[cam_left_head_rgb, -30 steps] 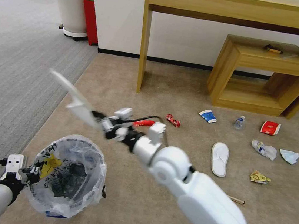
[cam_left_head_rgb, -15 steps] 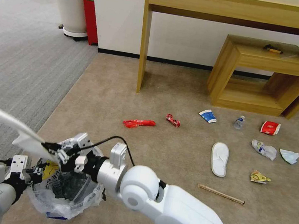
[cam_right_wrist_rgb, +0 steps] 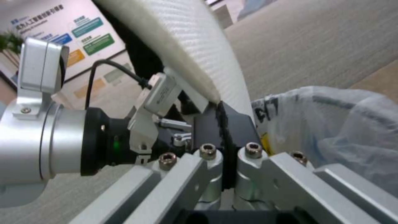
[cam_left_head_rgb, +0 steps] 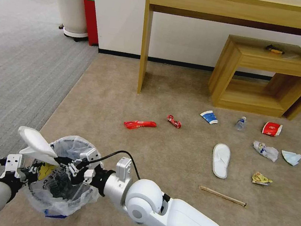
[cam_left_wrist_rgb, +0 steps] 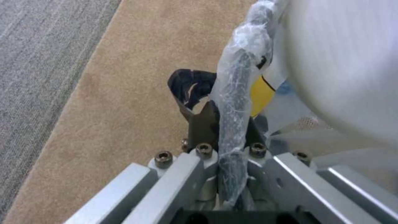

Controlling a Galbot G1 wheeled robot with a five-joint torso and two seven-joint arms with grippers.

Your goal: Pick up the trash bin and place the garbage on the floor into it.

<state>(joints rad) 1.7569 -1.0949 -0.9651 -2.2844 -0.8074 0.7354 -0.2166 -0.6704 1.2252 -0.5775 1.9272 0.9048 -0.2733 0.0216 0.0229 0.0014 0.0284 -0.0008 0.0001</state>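
The left tool (cam_left_head_rgb: 31, 175) pinches the trash bin (cam_left_head_rgb: 64, 175) rim above the floor (cam_left_head_rgb: 174, 158) while the right tool (cam_left_head_rgb: 61, 160), clamping a white slipper (cam_left_head_rgb: 36, 142) over its mouth, needs only to let go.

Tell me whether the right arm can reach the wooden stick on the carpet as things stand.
Probably not yet: the right pincer is shut on a white slipper over the trash bin. The wooden stick lies unobstructed on the floor.
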